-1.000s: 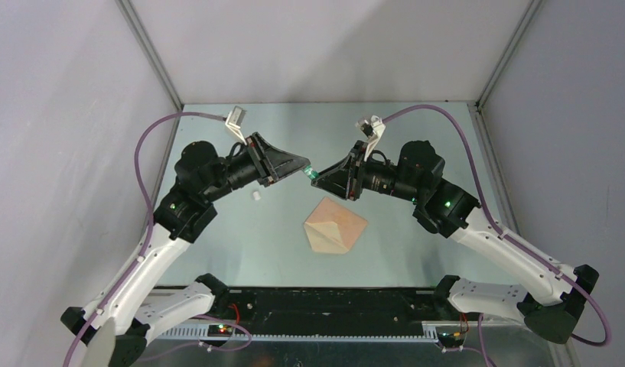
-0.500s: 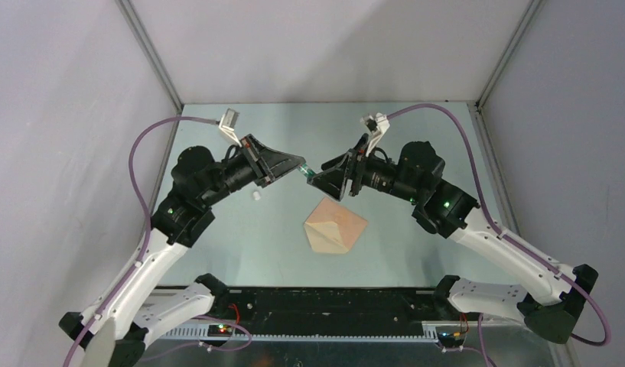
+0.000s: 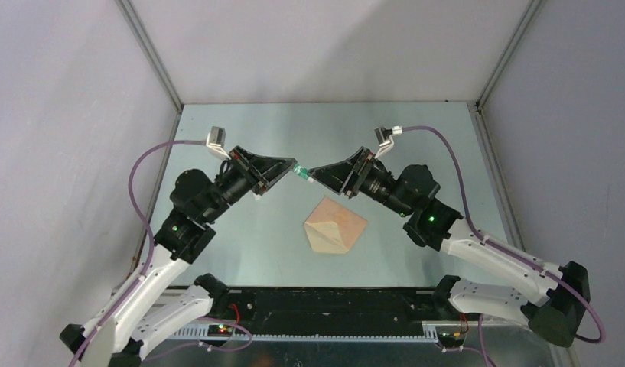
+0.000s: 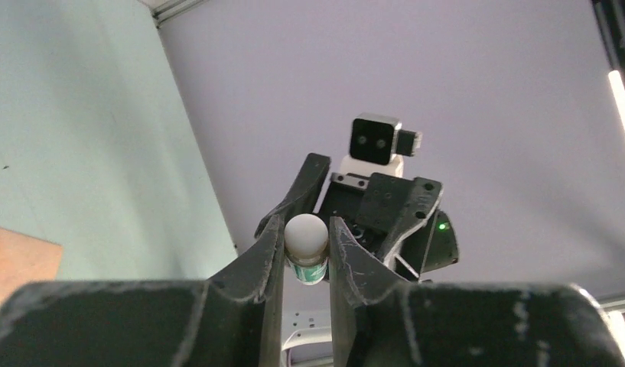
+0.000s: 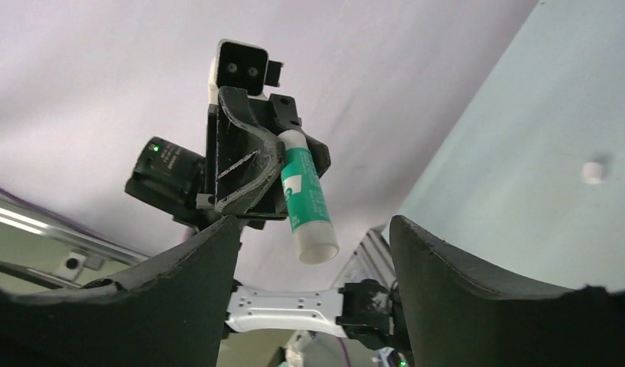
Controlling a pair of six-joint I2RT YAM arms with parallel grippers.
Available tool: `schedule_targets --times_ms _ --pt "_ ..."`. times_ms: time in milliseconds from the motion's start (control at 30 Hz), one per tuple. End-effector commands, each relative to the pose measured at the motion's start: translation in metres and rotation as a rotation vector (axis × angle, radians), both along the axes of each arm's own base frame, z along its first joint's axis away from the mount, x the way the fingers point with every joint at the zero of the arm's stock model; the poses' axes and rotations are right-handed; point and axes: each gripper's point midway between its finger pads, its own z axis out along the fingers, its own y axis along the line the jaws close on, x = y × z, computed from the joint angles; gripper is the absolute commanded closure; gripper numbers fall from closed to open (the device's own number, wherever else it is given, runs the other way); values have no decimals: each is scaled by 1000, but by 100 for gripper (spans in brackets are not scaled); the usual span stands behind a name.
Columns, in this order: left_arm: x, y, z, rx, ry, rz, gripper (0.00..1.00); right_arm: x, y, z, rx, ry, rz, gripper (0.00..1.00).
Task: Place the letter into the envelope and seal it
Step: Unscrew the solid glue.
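Observation:
The tan envelope (image 3: 336, 225) lies flat on the table, turned like a diamond, below and between the two grippers; a corner of it (image 4: 18, 267) shows in the left wrist view. The letter is hidden from view. My left gripper (image 3: 294, 167) is raised above the table and shut on a green-and-white glue stick (image 4: 306, 252), which points toward the right arm. My right gripper (image 3: 315, 174) faces it, open. The stick's white end (image 5: 315, 248) hangs between the right gripper's spread fingers without touching them.
A small white cap (image 5: 593, 171) lies on the pale green table (image 3: 416, 138). Grey enclosure walls with metal corner posts (image 3: 152, 57) ring the table. The arm bases and a black rail (image 3: 324, 302) run along the near edge.
My right gripper opened and let go of the glue stick, which stays in the left gripper. Both wrists tilted upward, and the left jaws closed slightly tighter on the stick.

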Motion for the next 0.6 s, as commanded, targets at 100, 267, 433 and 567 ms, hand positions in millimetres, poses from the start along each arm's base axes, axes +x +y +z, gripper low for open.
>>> schedule_targets --times_ms 100,267,433,567 --pt "-4 10 29 -104 -71 32 100 -5 6 33 190 29 57 28" --pt "-5 8 33 -93 -78 21 100 -5 10 33 190 7 82 31" --pt "-6 5 33 -80 -88 2 100 -11 18 33 187 -36 134 35" --pt "-8 3 36 -40 -112 -13 100 -14 25 27 177 -51 173 39"
